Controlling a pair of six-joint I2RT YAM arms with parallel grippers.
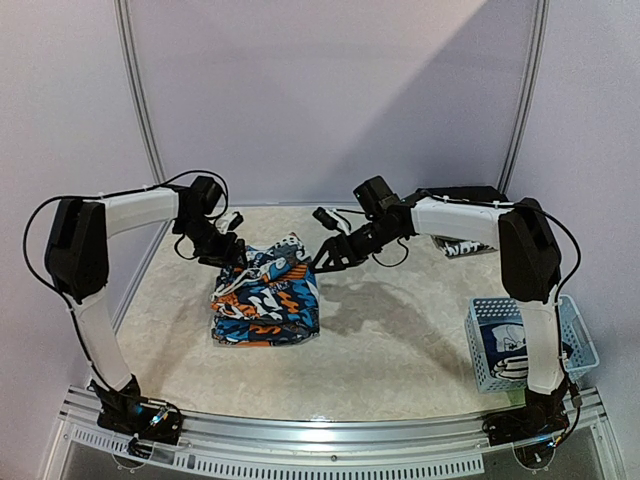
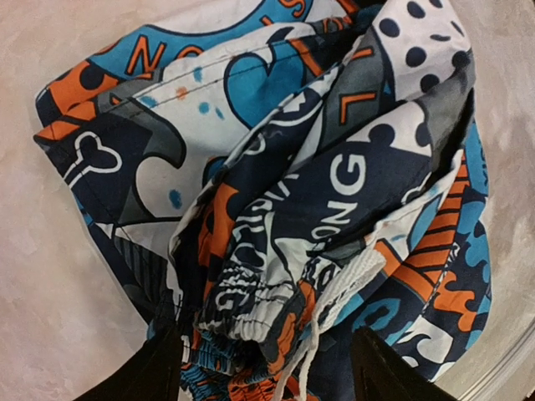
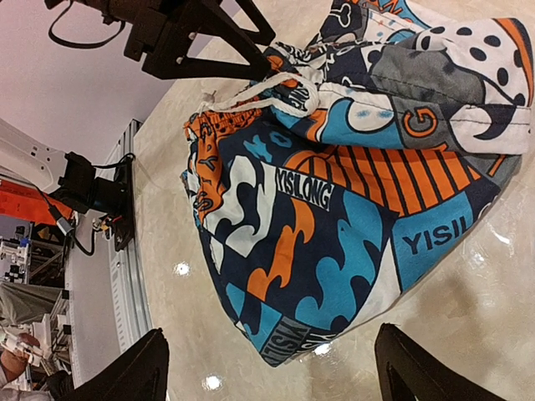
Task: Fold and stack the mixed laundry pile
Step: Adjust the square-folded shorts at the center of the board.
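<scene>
The orange-blue-white cartoon-print garment [image 1: 266, 293] lies folded in a thick bundle on the table's left middle. My left gripper [image 1: 227, 253] is at its far-left corner, open; in the left wrist view [image 2: 263, 380] the elastic waistband [image 2: 251, 313] and white drawstring [image 2: 343, 288] lie between the wide-spread fingers. My right gripper [image 1: 327, 260] is open and empty just off the garment's far-right corner, and in the right wrist view [image 3: 272, 376] a folded corner of the garment [image 3: 318, 251] sits ahead of its fingers. A black garment [image 1: 462, 194] and a black-and-white printed piece [image 1: 462, 246] lie at the back right.
A pale blue lattice basket [image 1: 575, 335] stands at the front right by the right arm's base, with a black-and-white printed piece [image 1: 506, 350] in it. The metal rail [image 1: 330, 435] runs along the near edge. The left gripper's fingers [image 3: 201, 42] show in the right wrist view.
</scene>
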